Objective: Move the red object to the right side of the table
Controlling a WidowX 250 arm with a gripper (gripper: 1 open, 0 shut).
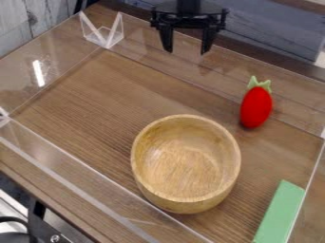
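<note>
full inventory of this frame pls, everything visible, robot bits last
red object: 1, red with green leafy top, right side of the table, lying free, apart from the bowl
wooden bowl: 1, light wood, centre-front of the table, upright, nothing inside
green block: 1, flat, light green, front right corner, partly cut off by the frame edge
clear stand: 1, transparent, V-shaped, back left
acrylic walls: clear, bordering the table
table: 1, brown wood grain
gripper: 1, black, at the back above the table, pointing down, jaws open, holding nothing
</note>
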